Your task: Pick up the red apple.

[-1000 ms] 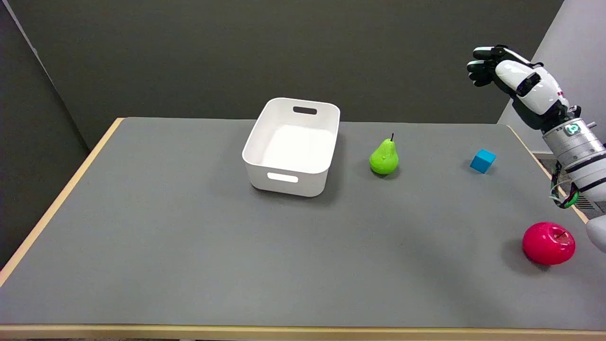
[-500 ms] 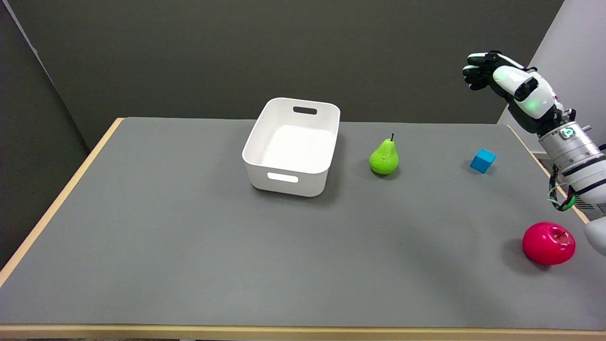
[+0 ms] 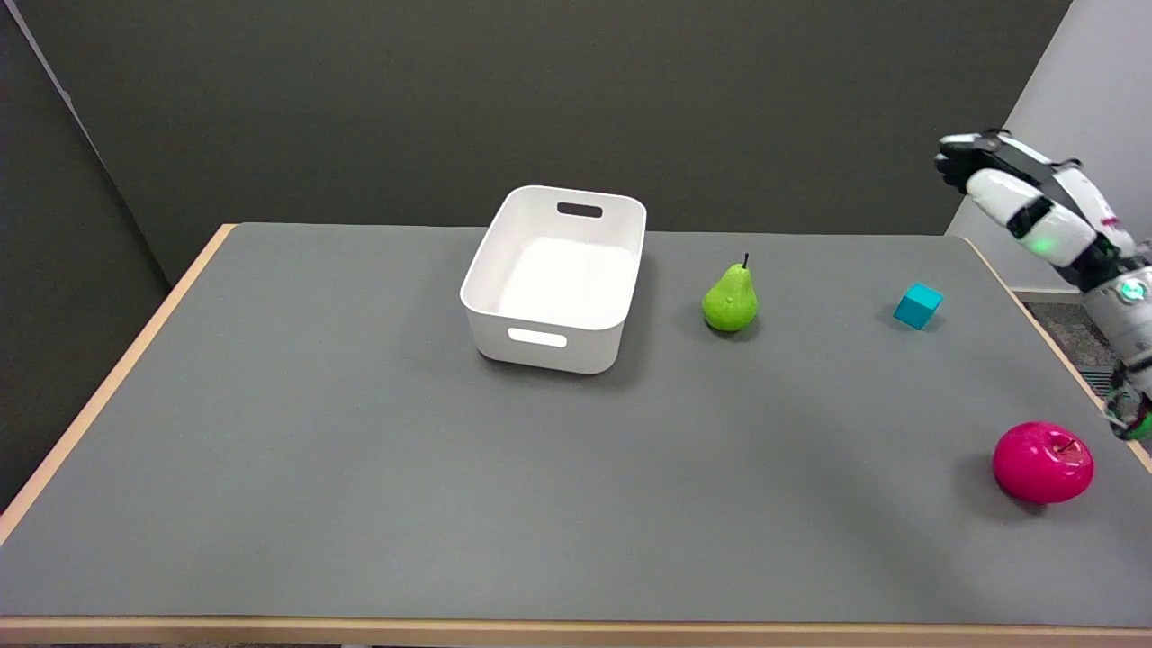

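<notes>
Robot hand (image 3: 1021,193) is hanging in the air at the far right, high above the surface (image 3: 360,468) and beyond its right edge, with nothing in it; its fingers are pointing left and seem loosely extended, though from this angle I cannot tell whether they are spread or drawn together. Apple (image 3: 1043,463) is sitting near the surface's right edge, toward the near side, well apart from the robot hand and lower in the picture. The main risk, as I judge it, is coming from that position: the apple is lying close to the rim, so a descent that is landing off-centre, or fingers that are brushing its round, glossy side before closing, could be nudging it over the edge. The smooth skin is also likely to be slipping in a shallow hold, so the fingers should be wrapping well around it rather than pinching the top. The forearm is reaching in right beside the apple, so it could be bumping it on the way down. Cube (image 3: 917,306), pear (image 3: 730,301) and bin (image 3: 549,351) are standing well clear of the path.
</notes>
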Motion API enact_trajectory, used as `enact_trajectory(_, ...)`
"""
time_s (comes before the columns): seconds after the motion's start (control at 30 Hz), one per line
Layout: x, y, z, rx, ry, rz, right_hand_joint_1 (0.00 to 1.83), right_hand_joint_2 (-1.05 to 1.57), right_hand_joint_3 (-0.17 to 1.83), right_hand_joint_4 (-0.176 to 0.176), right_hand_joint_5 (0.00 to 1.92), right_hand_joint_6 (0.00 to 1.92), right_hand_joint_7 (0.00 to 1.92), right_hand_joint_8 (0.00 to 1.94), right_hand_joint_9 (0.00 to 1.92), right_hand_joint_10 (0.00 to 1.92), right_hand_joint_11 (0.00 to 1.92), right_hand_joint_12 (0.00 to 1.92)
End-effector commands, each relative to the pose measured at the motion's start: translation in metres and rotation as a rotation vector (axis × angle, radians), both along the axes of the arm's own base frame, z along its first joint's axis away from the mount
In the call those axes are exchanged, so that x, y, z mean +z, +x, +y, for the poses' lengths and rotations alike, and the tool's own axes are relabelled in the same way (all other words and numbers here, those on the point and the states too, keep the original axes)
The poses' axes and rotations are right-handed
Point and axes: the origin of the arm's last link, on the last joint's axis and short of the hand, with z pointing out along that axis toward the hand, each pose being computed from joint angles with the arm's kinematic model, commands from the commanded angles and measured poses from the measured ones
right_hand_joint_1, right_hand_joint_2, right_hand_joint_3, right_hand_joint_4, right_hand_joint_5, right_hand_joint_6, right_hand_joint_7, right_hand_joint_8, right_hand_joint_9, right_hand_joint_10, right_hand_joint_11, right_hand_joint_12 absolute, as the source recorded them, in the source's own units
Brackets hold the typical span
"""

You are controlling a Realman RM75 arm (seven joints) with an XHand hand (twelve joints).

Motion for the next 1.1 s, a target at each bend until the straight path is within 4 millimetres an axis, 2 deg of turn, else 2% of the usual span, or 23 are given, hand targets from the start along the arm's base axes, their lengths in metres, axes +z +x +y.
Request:
enact_trajectory(0.03,0.027,-0.012,0.091,-0.068,-0.298,0.216,0.30,0.68,0.85,0.001,0.33,0.62,0.44,0.54,0.29,0.95,0.09,1.33)
enact_trajectory(0.17,0.026,-0.013,0.106,-0.065,-0.316,0.246,0.31,0.68,0.85,0.001,0.34,0.62,0.45,0.55,0.30,0.95,0.09,1.33)
enact_trajectory(0.47,0.017,-0.018,0.156,-0.031,-0.335,0.296,0.31,0.66,0.85,0.005,0.35,0.64,0.46,0.56,0.30,0.95,0.08,1.32)
enact_trajectory(0.67,-0.001,-0.049,0.180,-0.038,-0.308,0.330,0.30,0.65,0.85,0.008,0.35,0.65,0.46,0.56,0.30,0.95,0.06,1.29)
enact_trajectory(0.87,-0.016,-0.079,0.196,0.003,-0.327,0.341,0.30,0.64,0.85,0.010,0.35,0.65,0.46,0.55,0.30,0.95,0.05,1.28)
enact_trajectory(1.1,-0.028,-0.090,0.192,-0.010,-0.305,0.409,0.30,0.64,0.85,0.017,0.36,0.66,0.47,0.56,0.31,0.96,0.06,1.28)
